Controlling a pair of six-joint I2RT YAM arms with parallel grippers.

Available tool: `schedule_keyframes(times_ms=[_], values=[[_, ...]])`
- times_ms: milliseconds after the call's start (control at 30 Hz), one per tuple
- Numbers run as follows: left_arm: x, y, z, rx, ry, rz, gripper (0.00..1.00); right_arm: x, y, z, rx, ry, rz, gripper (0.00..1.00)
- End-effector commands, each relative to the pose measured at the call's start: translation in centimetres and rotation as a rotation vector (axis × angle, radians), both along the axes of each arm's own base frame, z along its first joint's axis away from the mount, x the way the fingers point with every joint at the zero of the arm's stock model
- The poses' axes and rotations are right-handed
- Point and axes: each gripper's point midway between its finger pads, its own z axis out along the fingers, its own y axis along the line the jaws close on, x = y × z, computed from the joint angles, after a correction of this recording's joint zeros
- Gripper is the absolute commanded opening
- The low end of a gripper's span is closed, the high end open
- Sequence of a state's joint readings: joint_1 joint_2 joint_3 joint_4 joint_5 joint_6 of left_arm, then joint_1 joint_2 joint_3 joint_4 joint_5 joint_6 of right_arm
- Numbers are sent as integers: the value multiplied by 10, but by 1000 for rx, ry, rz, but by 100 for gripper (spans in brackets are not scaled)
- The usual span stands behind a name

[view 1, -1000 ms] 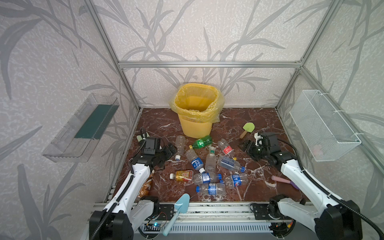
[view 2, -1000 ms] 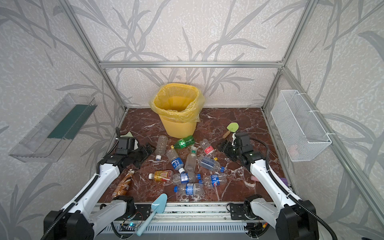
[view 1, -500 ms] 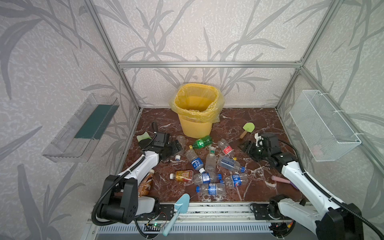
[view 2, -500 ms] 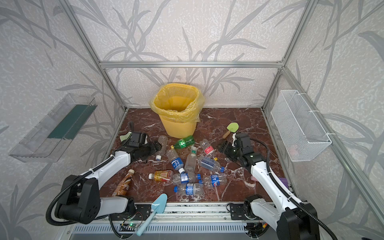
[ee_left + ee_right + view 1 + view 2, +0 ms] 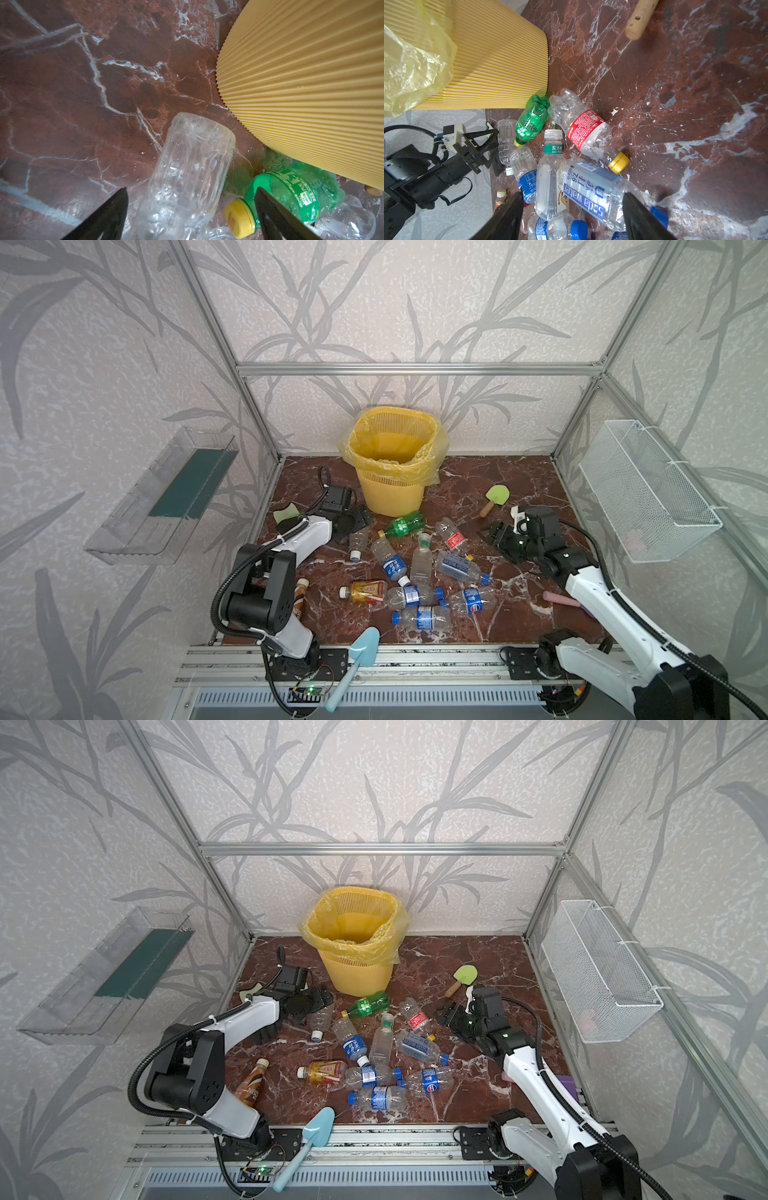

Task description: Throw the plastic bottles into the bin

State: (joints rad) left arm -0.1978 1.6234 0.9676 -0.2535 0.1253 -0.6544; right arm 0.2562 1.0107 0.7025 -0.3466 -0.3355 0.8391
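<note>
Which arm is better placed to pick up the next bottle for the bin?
Left, I think. The left gripper, open, straddles the clear bottle next to the bin. The right gripper is open too, but in a top view it stands beside the pile, around no bottle.

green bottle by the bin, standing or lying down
Lying down: the green bottle rests on its side, base toward the bin, yellow cap pointing away.

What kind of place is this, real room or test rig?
Most likely a staged robot test cell: an aluminium frame with wallpapered panels, two arms mounted on a front rail, and bottles strewn on a marble-look floor by a bin.
</note>
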Motion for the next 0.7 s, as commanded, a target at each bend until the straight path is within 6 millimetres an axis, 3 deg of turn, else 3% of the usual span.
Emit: schedule_keyframes(times_ms=[0,200,400,667], values=[[3,2,-5,29,21,11,94,-7,-3,-6,-25,11,6,74],[-9,16,-20,76,81,73,84,-9,-5,-8,-31,11,0,73],[-30,29,-28,114,135,126,63,-9,-7,-8,-35,-4,-13,72],[-78,57,-33,204,259,229,60,-8,-7,-9,-38,2,-11,70]])
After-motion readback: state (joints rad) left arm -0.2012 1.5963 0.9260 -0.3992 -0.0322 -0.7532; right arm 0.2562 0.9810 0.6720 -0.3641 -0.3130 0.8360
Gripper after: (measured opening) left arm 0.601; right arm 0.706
